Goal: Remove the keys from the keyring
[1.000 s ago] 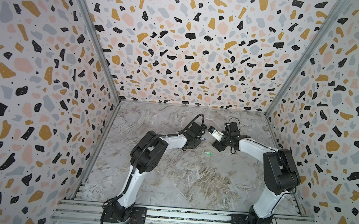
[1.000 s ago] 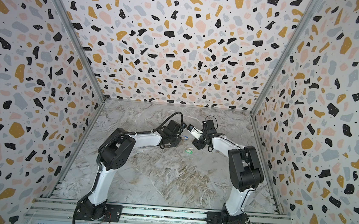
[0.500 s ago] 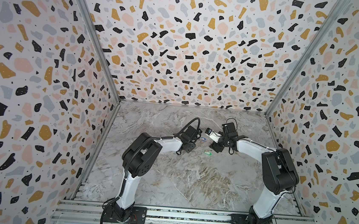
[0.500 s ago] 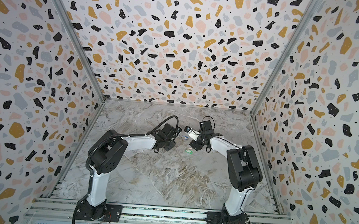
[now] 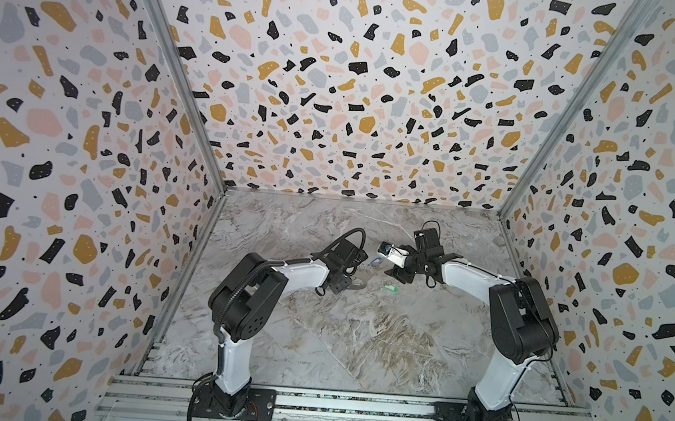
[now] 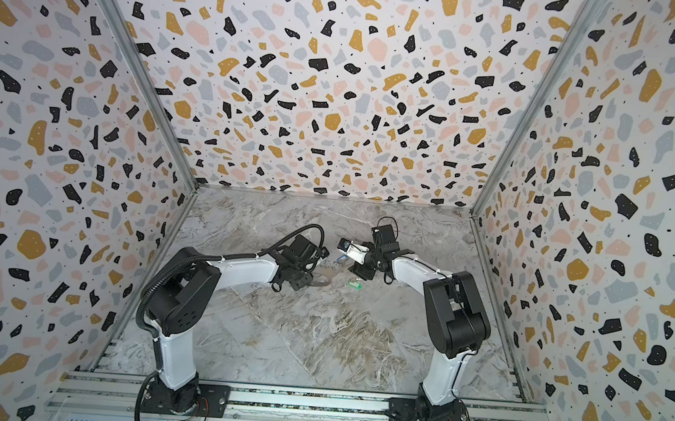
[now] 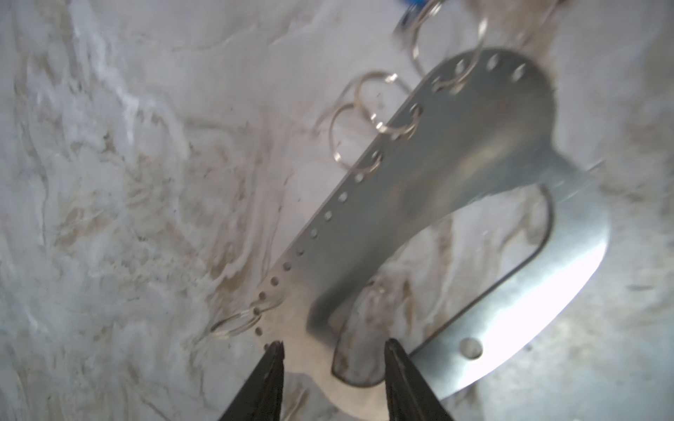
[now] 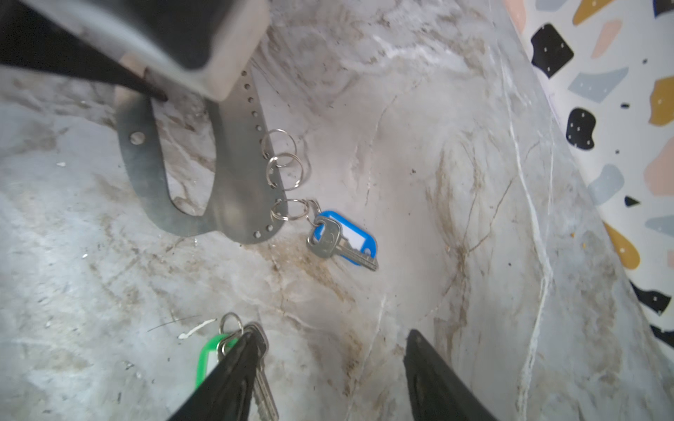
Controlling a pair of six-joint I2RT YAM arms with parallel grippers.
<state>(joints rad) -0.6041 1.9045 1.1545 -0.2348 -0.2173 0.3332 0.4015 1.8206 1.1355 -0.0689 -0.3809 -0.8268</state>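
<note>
The keyring (image 7: 456,145) is a flat grey metal plate with an oblong cut-out, lying on the marble floor (image 5: 358,338). Small rings hang from its holed edge (image 8: 237,182). A key with a blue tag (image 8: 343,237) still hangs from the ring nearest the plate's rounded end. A key with a green tag (image 8: 208,359) lies loose on the floor, partly hidden behind one right finger. My left gripper (image 7: 333,345) stands open over the plate's other end, one fingertip (image 8: 160,96) at the thin strip. My right gripper (image 8: 330,342) is open and empty, low over the floor near the blue-tagged key.
In both top views the two grippers meet near the middle of the floor, with the green-tagged key (image 5: 391,287) (image 6: 354,284) just in front of them. Patterned walls (image 5: 82,156) close in three sides. The arm bases sit on a rail (image 5: 352,404) at the front.
My left arm has drawn back to the left, and its gripper has slid along the plate. The right gripper has stayed near the blue-tagged key with its jaws slightly narrower.
</note>
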